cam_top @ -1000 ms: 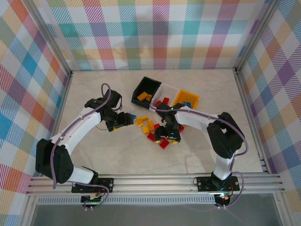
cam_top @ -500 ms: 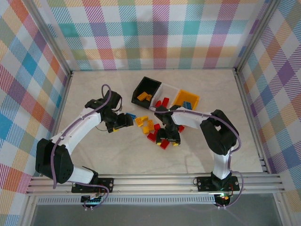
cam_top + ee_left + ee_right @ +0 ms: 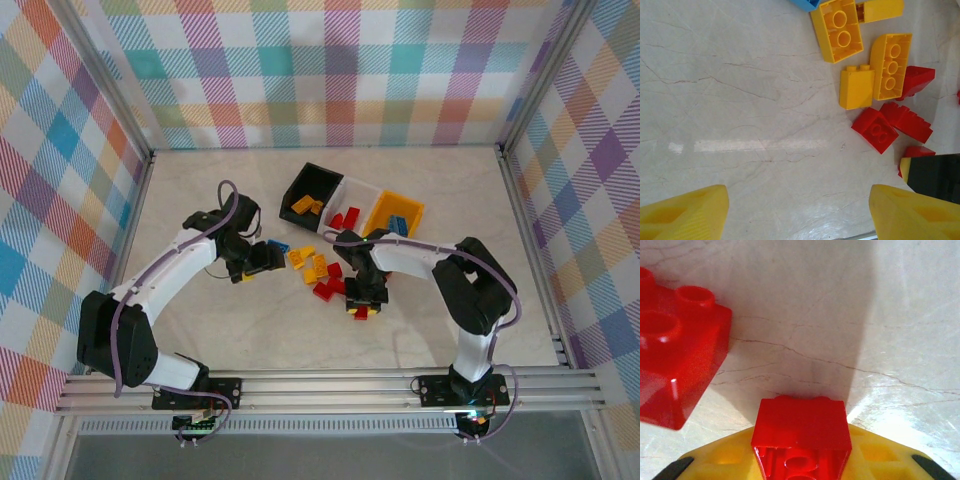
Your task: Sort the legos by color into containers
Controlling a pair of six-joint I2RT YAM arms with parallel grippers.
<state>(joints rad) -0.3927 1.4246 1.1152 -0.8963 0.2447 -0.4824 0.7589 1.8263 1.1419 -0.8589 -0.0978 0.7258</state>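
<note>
**Top view.**
- Containers: three joined bins at the far middle of the desk (image 3: 220, 330).
  - The black bin (image 3: 325, 183) holds yellow pieces.
  - The white bin (image 3: 362, 195) holds red.
  - The yellow-orange bin (image 3: 410, 205) holds blue.
- Loose legos (image 3: 312, 268): a pile just near of the bins, between my two arms.
- My left pincer (image 3: 262, 258) hangs at the pile's left edge.
- My right pincer (image 3: 362, 302) is down at the pile's near right corner.

**Left wrist view.**
- Left pincer (image 3: 800, 215): spread, with bare desk and nothing else between its fingers (image 3: 685, 212).
- Yellow bricks (image 3: 837, 30) and red ones (image 3: 875, 130) lie beyond it, to the right.

**Right wrist view.**
- Right pincer (image 3: 800, 467): pinching a red brick (image 3: 800, 427) by one end. Most of the brick juts out past the fingertips.
- A second red piece (image 3: 677, 365) lies close by on the left, apart from the first.

**Hazards, as I judge them.**
- The hold is shallow, so the brick may pivot or slip on the lift.
- The neighbouring piece may be nudged.
- The bins are joined, so a loose release may land the brick in the wrong colour instead of the white bin.
- My arms work close together over one pile and may clash.
</note>
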